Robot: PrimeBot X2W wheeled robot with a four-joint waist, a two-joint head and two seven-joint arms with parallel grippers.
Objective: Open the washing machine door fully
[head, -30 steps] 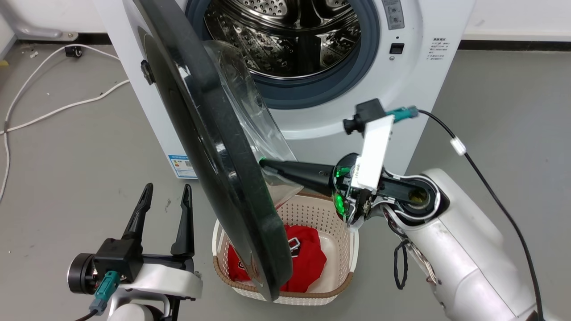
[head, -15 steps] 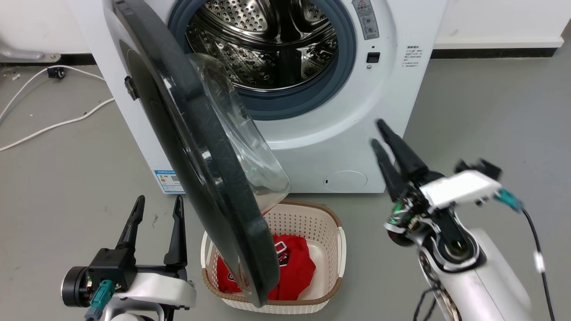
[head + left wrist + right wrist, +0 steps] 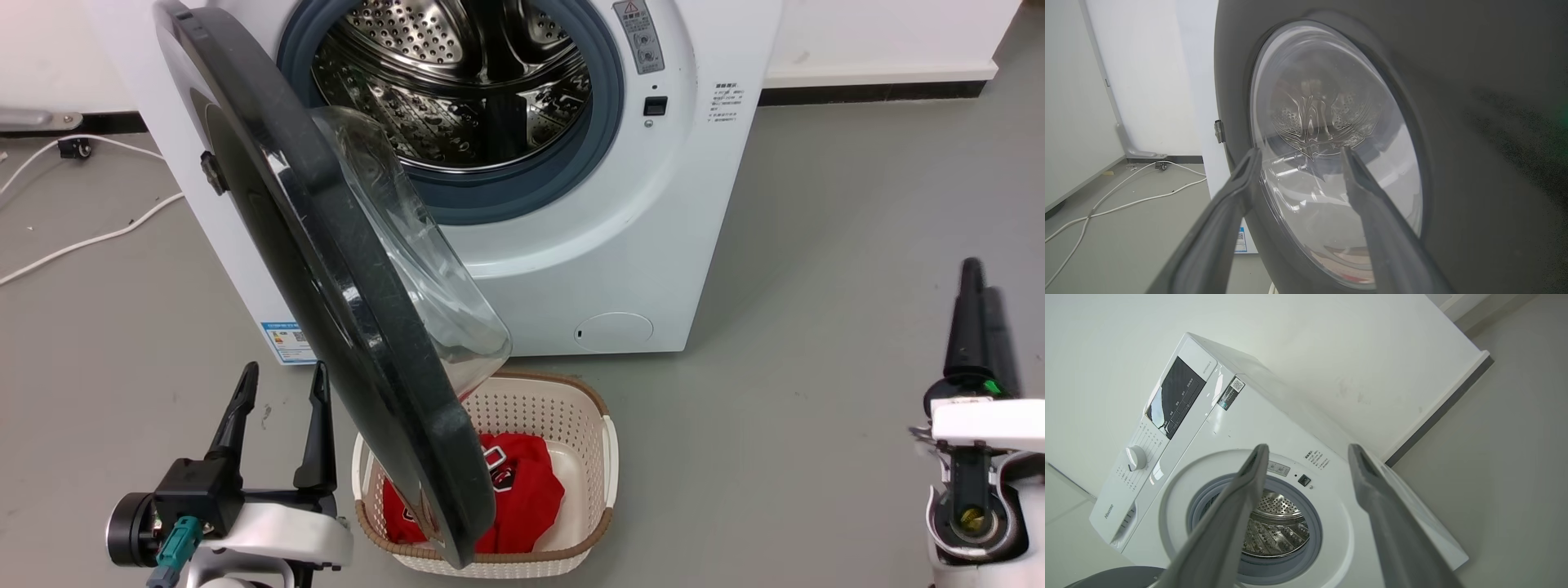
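While the washing machine door (image 3: 326,269) stands swung out from the washing machine (image 3: 678,204), hinged at the left of the head view, its black rim is seen almost edge-on and its clear glass bowl (image 3: 408,261) bulges toward the opening. The steel drum (image 3: 457,82) and grey gasket (image 3: 522,192) lie exposed, though the door covers their left part and the frame cuts off the machine's top. The door's lower rim hangs in front of a cream laundry basket (image 3: 608,457) on the floor (image 3: 816,327), hiding the basket's left side and part of the red garment (image 3: 522,490) inside. A blue sticker (image 3: 286,343) low on the machine is partly masked by the door.

The left gripper (image 3: 283,374), at lower left, has its fingers spread wide and empty, pointing up just beside the door's outer face. In the left wrist view the drum appears only as a warped image through the glass.

The right gripper (image 3: 980,282), at lower right, is well apart from the machine. Its fingers overlap side-on in the head view, but the right wrist view shows them parted wide and empty. That view cuts off the door to a grey sliver at the bottom left edge.
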